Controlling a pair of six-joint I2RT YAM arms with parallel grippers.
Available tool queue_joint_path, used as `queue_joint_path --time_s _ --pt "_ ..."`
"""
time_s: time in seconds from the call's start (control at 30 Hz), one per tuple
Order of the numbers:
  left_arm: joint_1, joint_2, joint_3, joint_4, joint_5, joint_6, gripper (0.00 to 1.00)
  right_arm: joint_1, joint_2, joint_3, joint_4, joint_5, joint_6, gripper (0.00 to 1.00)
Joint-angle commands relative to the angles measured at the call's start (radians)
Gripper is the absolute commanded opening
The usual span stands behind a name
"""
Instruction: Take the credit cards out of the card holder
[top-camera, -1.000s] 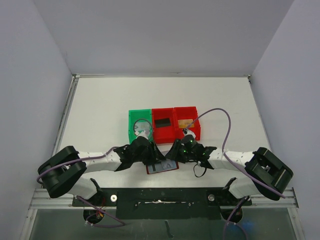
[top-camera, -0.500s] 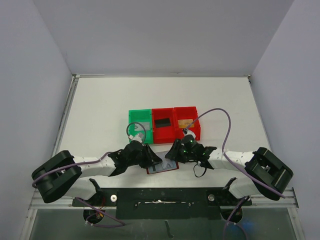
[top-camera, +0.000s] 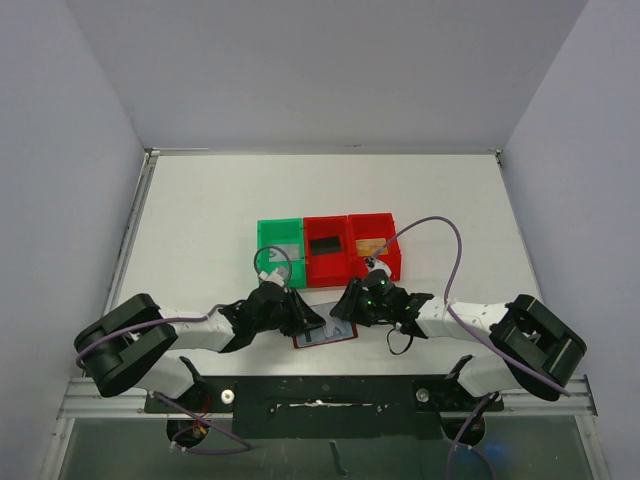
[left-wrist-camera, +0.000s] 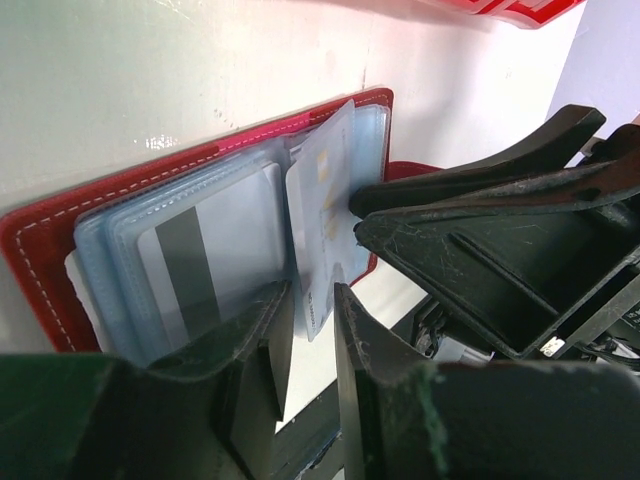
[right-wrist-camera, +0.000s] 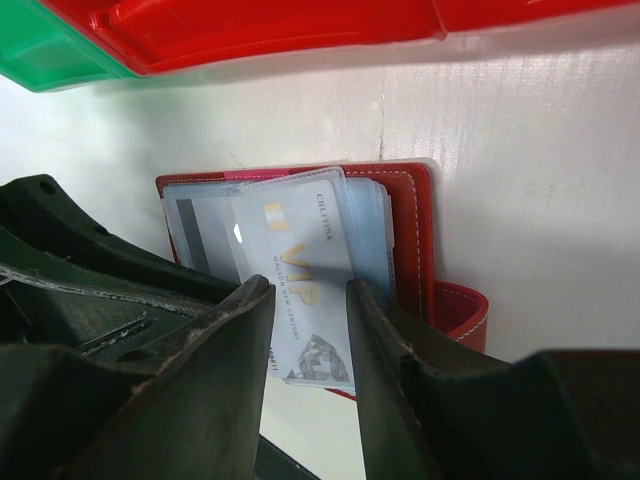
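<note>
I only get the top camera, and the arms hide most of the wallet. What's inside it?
Observer: In the left wrist view, the card holder lies open with a grey, dark-striped card tucked inside.
Operator: Is any card coming out?
Observer: Yes, a silver card marked VIP sticks out past the holder's edge.
Operator: Who's got it?
Observer: Its edge sits between the fingers of the left gripper. I cannot tell whether they pinch it.
</note>
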Motion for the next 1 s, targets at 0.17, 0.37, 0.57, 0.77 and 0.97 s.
queue_joint_path --time_s 0.17,0.37,0.57,0.77,0.97 --pt "0.004 0.030 0.026 0.108 0.025 0.000 0.17 -0.001 0.024 -0.034 -0.107 0.017 -0.010 0.38" --pt "0.007 0.057 0.064 0.096 0.028 0.021 0.07 0.000 0.029 -0.033 -0.111 0.021 -0.008 0.38" --pt "0.006 0.020 0.041 0.076 0.011 0.009 0.01 -0.001 0.022 -0.033 -0.126 0.034 -0.006 0.38" --pt "0.006 -0.021 0.010 0.071 0.008 0.005 0.00 -0.002 0.027 -0.028 -0.130 0.036 -0.009 0.38" --pt "0.008 -0.038 -0.019 0.073 0.011 0.000 0.00 -0.001 0.022 -0.020 -0.146 0.044 -0.017 0.38"
